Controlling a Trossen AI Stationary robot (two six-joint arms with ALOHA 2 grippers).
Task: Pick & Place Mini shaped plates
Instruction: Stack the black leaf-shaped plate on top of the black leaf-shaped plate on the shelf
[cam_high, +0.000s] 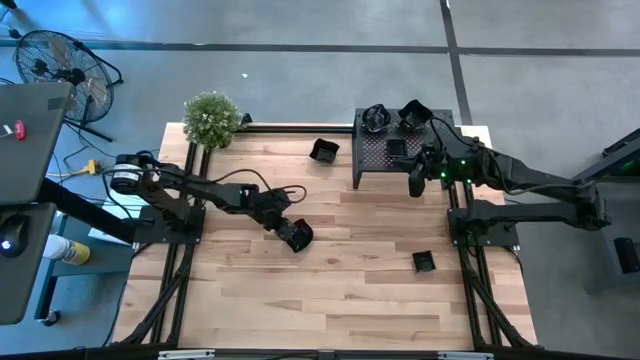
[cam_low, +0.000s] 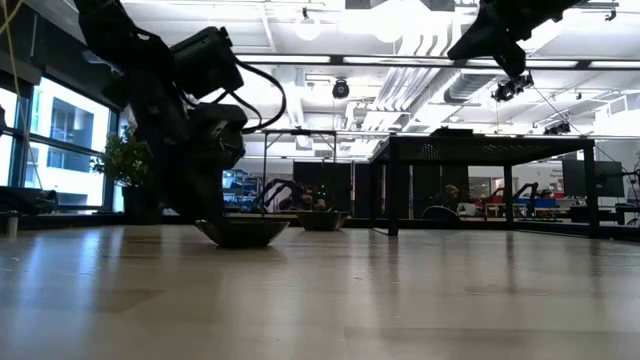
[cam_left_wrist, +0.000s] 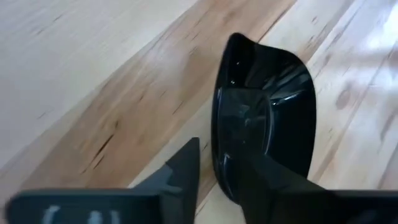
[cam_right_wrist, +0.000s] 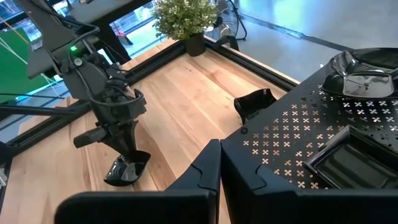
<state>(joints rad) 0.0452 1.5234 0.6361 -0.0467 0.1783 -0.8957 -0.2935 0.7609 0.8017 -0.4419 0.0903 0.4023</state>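
Observation:
My left gripper (cam_high: 288, 230) is down at the table's middle, open. Its fingers straddle the rim of a glossy black mini plate (cam_high: 298, 237) (cam_left_wrist: 267, 112) (cam_right_wrist: 127, 169), which sits with its base on the wood (cam_low: 243, 232). My right gripper (cam_high: 415, 184) (cam_right_wrist: 221, 171) hovers shut and empty over the near edge of the black perforated stand (cam_high: 375, 160). Three mini plates rest on the stand's top (cam_high: 376, 117) (cam_high: 414, 113) (cam_high: 397, 147). Another plate (cam_high: 324, 150) lies on the table left of the stand, and one more (cam_high: 423, 262) near the table's right edge. My left gripper comes at the plate from above, slanting, with one finger (cam_left_wrist: 273, 186) inside the dish's hollow and the other finger (cam_left_wrist: 183, 171) outside its rim (cam_left_wrist: 216, 143). A strip of wood shows between the outer finger and the rim. Whether the inner finger touches the dish, I cannot tell.
A small green bushy plant (cam_high: 212, 118) stands at the table's far left corner. The stand fills the far right part. A black frame (cam_high: 180, 290) borders the table's left and right sides. Bare wood (cam_high: 330, 300) lies along the near half.

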